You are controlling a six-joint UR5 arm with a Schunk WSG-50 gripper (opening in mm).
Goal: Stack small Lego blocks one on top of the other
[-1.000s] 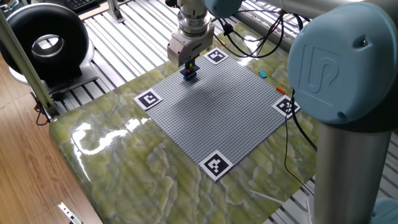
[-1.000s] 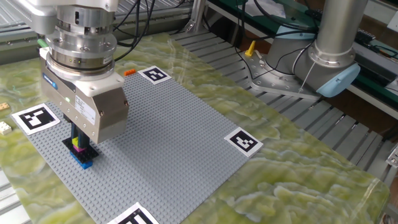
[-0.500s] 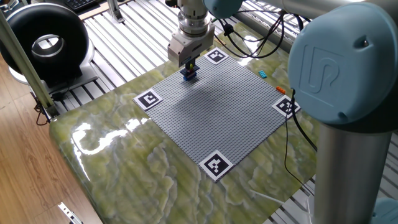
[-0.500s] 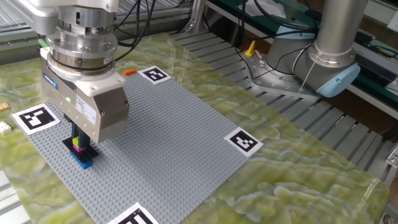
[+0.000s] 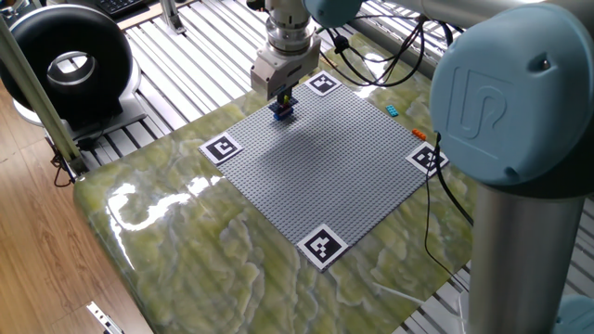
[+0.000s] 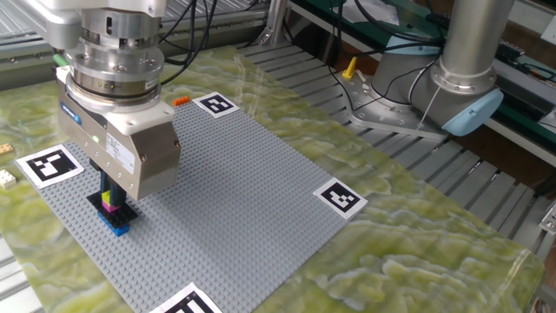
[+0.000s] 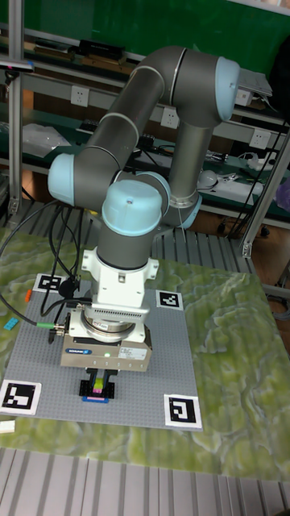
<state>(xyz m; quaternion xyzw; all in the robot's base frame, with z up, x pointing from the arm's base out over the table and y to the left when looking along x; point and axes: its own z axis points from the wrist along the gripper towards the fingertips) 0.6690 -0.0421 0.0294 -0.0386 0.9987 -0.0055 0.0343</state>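
Observation:
A short stack of small Lego blocks point(image 6: 111, 209) stands on the grey baseplate point(image 6: 234, 191) near its left corner. It has a dark blue brick at the bottom, magenta above it and a yellow-green piece on top. The same stack point(image 5: 283, 111) point(image 7: 97, 389) shows in the other views. My gripper point(image 6: 109, 193) point(image 5: 283, 97) point(image 7: 97, 379) stands straight above the stack. Its black fingers come down on both sides of the upper blocks, shut on the top one. The upper end of the stack shows below the gripper body.
Loose small blocks lie off the plate: an orange one point(image 6: 182, 101) point(image 5: 419, 135), a cyan one point(image 5: 393, 110) point(image 7: 10, 324) and tan ones point(image 6: 7, 178) point(image 7: 6, 426). Black-and-white marker tags point(image 6: 340, 197) sit at the plate's corners. Cables trail behind the gripper.

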